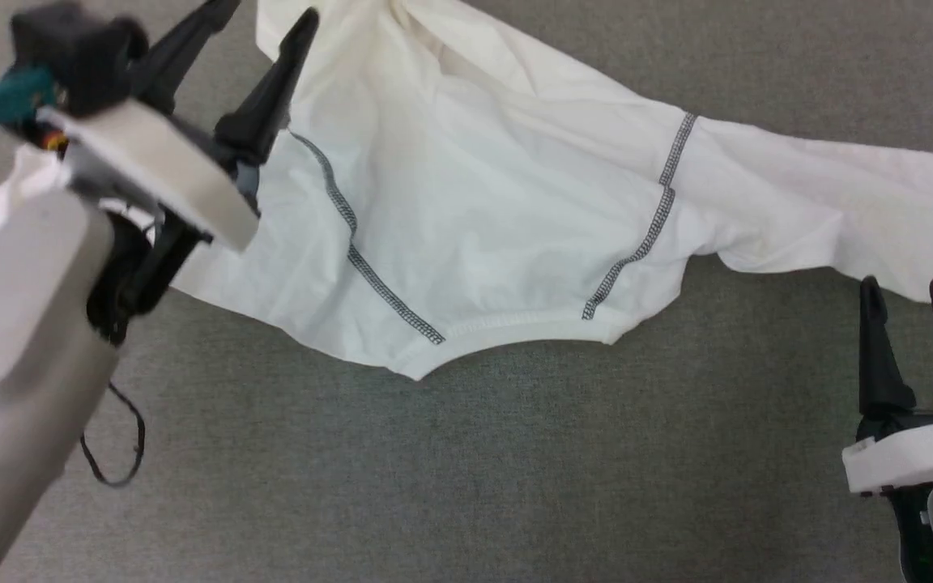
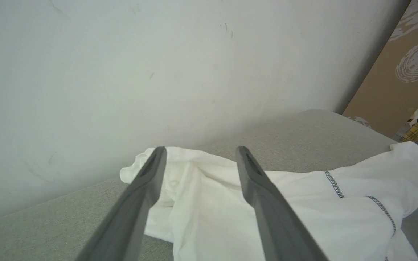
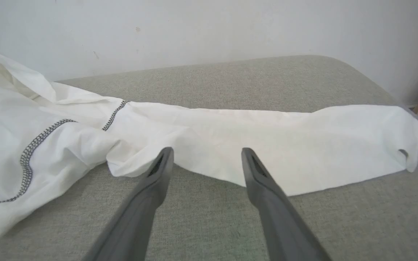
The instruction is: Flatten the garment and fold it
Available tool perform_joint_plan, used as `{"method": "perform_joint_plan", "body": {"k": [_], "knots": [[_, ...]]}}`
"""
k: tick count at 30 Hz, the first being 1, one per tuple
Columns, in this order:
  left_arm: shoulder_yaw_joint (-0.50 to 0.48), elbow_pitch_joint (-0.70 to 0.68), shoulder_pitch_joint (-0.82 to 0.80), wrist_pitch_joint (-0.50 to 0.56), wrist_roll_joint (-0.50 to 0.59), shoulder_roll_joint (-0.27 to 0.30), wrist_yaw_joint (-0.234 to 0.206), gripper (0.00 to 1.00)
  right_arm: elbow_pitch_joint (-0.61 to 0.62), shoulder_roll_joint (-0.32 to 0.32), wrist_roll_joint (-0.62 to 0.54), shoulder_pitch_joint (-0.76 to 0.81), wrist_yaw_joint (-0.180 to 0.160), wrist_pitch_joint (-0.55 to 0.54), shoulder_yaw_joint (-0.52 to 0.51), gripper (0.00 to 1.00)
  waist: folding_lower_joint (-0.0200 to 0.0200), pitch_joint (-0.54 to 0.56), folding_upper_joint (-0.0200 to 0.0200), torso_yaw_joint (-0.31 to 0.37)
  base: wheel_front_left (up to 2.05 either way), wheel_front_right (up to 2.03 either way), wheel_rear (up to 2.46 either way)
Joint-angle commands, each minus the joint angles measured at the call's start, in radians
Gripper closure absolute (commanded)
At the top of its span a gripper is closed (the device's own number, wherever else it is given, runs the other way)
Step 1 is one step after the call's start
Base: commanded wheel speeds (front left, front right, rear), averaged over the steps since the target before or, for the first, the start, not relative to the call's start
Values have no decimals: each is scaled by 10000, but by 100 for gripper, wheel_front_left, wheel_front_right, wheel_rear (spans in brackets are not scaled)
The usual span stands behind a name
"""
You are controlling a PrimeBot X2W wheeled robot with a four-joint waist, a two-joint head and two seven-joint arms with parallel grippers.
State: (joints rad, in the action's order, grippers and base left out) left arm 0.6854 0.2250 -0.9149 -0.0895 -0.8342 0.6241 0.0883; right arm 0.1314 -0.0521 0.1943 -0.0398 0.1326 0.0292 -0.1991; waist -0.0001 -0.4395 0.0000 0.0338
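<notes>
- Lying crumpled on the grey cloth-covered table toward its far edge, the white thin T-shirt with dark zigzag seams is unflattened.
- The left end effector and right end effector are both spread and empty.
- Pinching doubled layers could trap folds.

I see garment lying across far half of surface, neckline toward me, one end stretching off to R. L gripper is over its L part. R gripper is just before its R edge, over bare surface. Wall is behind.
</notes>
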Motion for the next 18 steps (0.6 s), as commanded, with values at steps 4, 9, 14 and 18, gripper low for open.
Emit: {"method": "perform_joint_plan", "body": {"k": [4,9,14,18], "knots": [[-454,-1412,1786,-1384,453,466,-1082,0,-59,18,119,337,-19,-30,-31,0,1,1228,0,-590,0,0,0],[-1929,-3353,4077,-1713,1221,102,-2459,0,-12,18,192,578,-19,-72,-61,0,1,1481,0,-769,0,0,0],[-4012,-5034,6880,-1720,2617,-1306,-3006,0,-56,18,310,681,-19,-42,-19,0,1,1660,0,-817,0,0,0],[-4913,-5448,8290,-1721,3171,-2244,-2885,0,-126,18,386,743,-19,-23,-10,0,1,1781,0,-827,0,0,0]]}}
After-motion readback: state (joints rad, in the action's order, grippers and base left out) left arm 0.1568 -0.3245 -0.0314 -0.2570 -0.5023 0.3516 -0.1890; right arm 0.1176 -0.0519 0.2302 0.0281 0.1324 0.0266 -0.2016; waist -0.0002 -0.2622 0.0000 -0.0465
